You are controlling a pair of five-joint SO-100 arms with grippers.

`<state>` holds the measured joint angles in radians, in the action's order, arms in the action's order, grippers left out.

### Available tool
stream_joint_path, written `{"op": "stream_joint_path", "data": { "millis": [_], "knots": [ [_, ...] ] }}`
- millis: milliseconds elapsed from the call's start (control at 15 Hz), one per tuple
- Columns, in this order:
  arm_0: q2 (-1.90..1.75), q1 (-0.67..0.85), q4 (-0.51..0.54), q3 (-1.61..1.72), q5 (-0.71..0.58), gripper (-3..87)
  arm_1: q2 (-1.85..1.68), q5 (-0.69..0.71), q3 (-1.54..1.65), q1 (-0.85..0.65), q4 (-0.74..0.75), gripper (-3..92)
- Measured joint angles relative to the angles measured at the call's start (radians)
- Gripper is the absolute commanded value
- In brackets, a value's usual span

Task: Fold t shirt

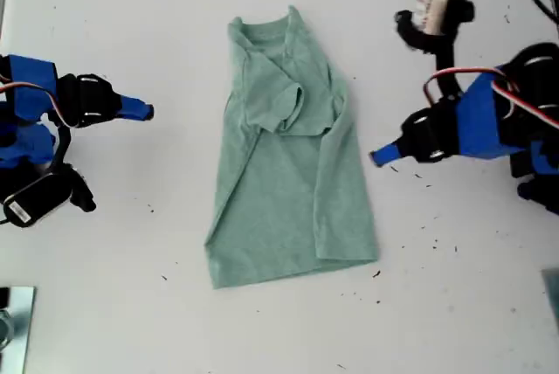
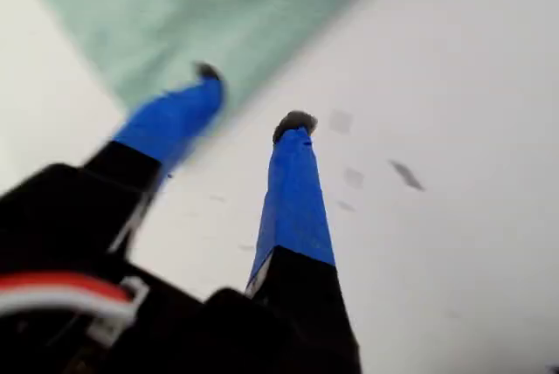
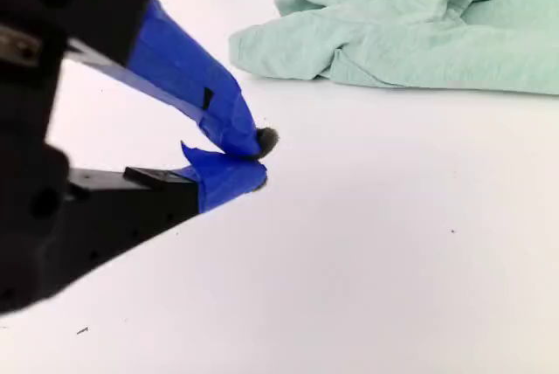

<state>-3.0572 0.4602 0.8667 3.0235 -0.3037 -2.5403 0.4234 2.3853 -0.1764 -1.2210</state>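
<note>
t shirt (image 1: 288, 199) lies mid-surface (image 1: 105, 304), sides already turned in, long axis running from the exterior view's top (neck) to its bottom (hem). my first end effector (image 1: 377, 156), on the exterior view's right, has its tips apart and empty, just beside the shirt's long edge, with the cloth straight ahead. my second end effector (image 1: 144, 112), on the exterior view's left, has its tips together on nothing and sits farther off, level with the sleeve. judgement: the first arm is nearer, and a cross-fold comes next.
</note>
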Motion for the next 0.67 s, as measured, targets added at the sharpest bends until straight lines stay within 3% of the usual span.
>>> {"op": "stream_joint_path", "data": {
  "millis": [133, 333, 533, 600, 667],
  "knots": [
    [0.0, 0.0, 0.0, 0.006, 0.0, -0.2, -0.27, 0.052, 0.428, -0.161, 0.051, 2.3],
    [0.06, -0.029, 0.029, -0.034, 0.028, -0.2, -0.331, 0.094, 0.528, -0.236, 0.092, 2.3],
    [0.422, -0.357, 0.19, -0.495, 0.264, -0.2, -0.235, 0.107, 0.503, -0.249, 0.13, 2.3],
    [0.577, -0.469, 0.264, -0.701, 0.301, 9.5, -0.216, 0.107, 0.494, -0.25, 0.133, 2.3],
    [0.719, -0.56, 0.319, -0.897, 0.325, 13.4, -0.207, 0.107, 0.491, -0.252, 0.133, 2.3]
  ]
}}
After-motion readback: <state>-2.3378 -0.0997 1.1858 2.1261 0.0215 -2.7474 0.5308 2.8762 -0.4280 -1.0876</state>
